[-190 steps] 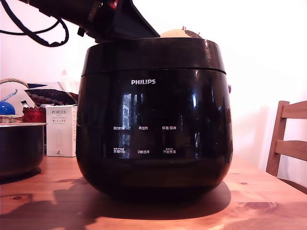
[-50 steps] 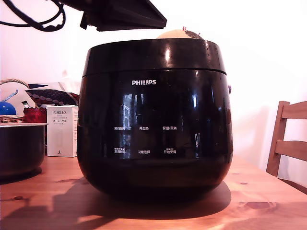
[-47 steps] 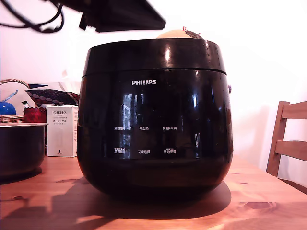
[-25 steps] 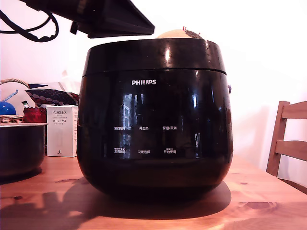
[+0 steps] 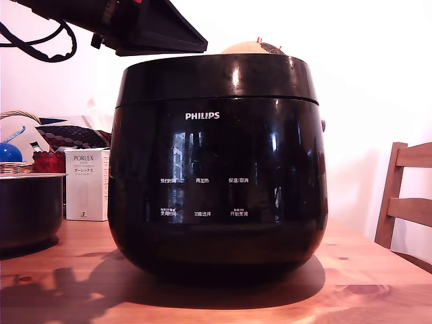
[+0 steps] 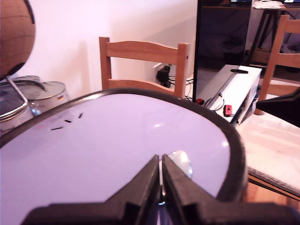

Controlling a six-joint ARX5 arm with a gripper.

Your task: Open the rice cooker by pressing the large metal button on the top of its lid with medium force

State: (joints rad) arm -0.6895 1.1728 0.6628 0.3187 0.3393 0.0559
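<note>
The rice cooker (image 5: 216, 175), glossy black with a white PHILIPS logo, fills the middle of the exterior view on a wooden table. Its lid (image 5: 216, 77) is down and closed. My gripper (image 5: 199, 44) hangs just above the lid's edge on the exterior view's left. In the wrist view my gripper (image 6: 161, 161) is shut, its black fingers pressed together with nothing between them, over the pale reflective lid top (image 6: 117, 140). The metal button (image 6: 182, 161), a small silver oval, shows just beyond the fingertips. It is hidden in the exterior view.
A dark steel-rimmed pot (image 5: 27, 209) and a white PORLEX box (image 5: 86, 183) stand at the exterior view's left, a wooden chair (image 5: 405, 196) at its right. The wrist view shows another chair (image 6: 140, 51), metal pots (image 6: 28, 93) and a white cabinet (image 6: 229, 89).
The gripper lifted off the lid, then drifted toward the exterior view's left and slightly down. The lid stays closed.
</note>
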